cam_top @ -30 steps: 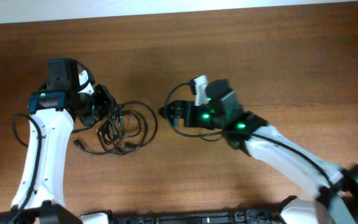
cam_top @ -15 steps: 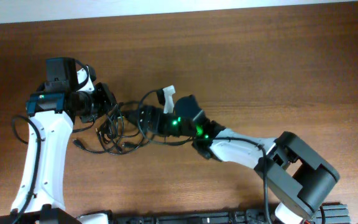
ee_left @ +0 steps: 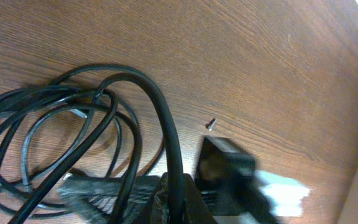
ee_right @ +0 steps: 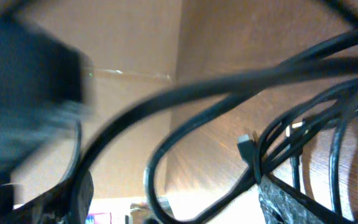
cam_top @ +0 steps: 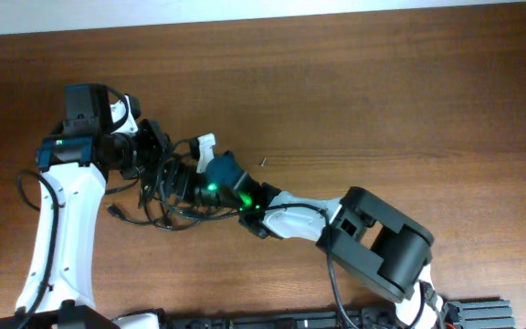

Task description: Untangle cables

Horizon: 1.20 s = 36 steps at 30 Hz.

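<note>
Untangling step: getting a second grip on the bunch.
Cables (cam_top: 163,196): tangled at left-centre of the counter (cam_top: 382,91), between both hands.
Left hand (cam_top: 153,152): pinching one strand, it seems.
Right hand (cam_top: 179,176): spread around several strands.
Next: close on a separate strand, then draw apart gently.

I can't read any text, labels, brands or numbers in any view. Nothing printed shows on the arms or the cables (cam_top: 167,196). Right wrist view too blurred for markings.
</note>
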Each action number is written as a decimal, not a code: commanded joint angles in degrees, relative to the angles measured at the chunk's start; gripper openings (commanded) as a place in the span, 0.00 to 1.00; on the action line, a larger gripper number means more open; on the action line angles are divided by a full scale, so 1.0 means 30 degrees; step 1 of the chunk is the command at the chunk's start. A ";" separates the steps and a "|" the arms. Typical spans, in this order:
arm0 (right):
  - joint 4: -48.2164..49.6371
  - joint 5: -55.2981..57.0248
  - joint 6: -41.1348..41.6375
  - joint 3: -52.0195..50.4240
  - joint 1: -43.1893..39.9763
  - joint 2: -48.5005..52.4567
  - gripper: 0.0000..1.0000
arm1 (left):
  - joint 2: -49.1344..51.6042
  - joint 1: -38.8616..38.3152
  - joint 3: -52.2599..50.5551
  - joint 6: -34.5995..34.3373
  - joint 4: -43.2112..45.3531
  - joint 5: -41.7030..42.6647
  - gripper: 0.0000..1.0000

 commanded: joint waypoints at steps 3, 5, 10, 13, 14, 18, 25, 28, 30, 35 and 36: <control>-0.0386 -0.0597 -0.0219 0.0780 0.0437 0.0656 0.25 | -0.0401 -0.0015 0.0197 -0.0583 0.0430 0.1384 0.00; -0.1472 -0.0678 -0.2535 0.0780 0.0168 0.0656 0.04 | -0.0466 0.0306 0.0554 -0.0546 0.0430 0.2229 0.00; -0.4299 -0.2499 -0.6258 0.0780 -0.1727 0.0277 0.04 | -0.1355 0.1617 0.1093 0.0335 0.0401 0.2834 0.00; -0.6091 -0.4138 -0.7643 0.0780 -0.3665 -0.0750 0.04 | -0.2259 0.2492 0.1093 0.0670 0.0386 0.2827 0.00; -0.7293 -0.4328 -0.8568 0.0780 -0.4532 -0.1530 0.04 | -0.2820 0.3067 0.1093 0.0787 0.0386 0.2827 0.00; -0.9420 -0.4328 -1.0309 0.0780 -0.6200 -0.3927 0.04 | -0.3934 0.4401 0.1093 0.0787 0.0379 0.2827 0.00; -0.8582 -0.6237 -1.1650 0.0801 -0.9726 -0.8706 0.04 | -0.4750 0.5013 0.1086 0.1647 0.0102 0.2812 0.00; -0.6484 -0.8276 -1.1591 0.0998 -1.1220 -0.9836 0.04 | -0.4750 0.5013 0.1086 0.1668 0.0109 0.2681 0.00; -0.6142 -0.8021 -1.1774 0.1064 -1.2291 -1.0550 0.04 | -0.4750 0.5013 0.1086 0.2324 0.0102 0.2681 0.00; -0.9755 -0.3978 -1.5416 0.1071 -1.5526 -1.0819 0.04 | -0.4750 0.5013 0.1086 0.3599 -0.0029 0.2688 0.00; -1.0506 -0.3300 -1.6101 0.1071 -1.5890 -1.0819 0.04 | -0.4750 0.5013 0.1086 0.3665 -0.0029 0.2688 0.00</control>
